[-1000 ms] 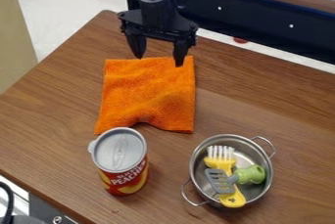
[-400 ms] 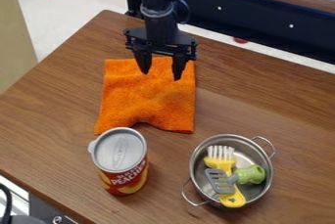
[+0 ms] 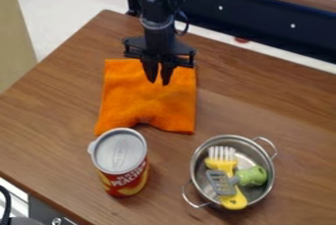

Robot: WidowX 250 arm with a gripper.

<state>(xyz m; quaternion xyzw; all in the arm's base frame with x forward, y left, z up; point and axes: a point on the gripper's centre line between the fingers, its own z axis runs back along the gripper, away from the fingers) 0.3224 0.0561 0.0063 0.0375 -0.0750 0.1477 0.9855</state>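
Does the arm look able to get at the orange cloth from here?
Probably yes: the tool hangs over the far part of the orange cloth, pointing down, with nothing seen between them.

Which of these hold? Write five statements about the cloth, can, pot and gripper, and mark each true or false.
1. The gripper is at the upper part of the orange cloth. True.
2. The can lies on its side. False: it stands upright.
3. The yellow brush is inside the metal pot. True.
4. The grey slotted spatula lies on the orange cloth. False: it is in the metal pot.
5. The can stands inside the metal pot. False: it stands on the table, beside the metal pot.
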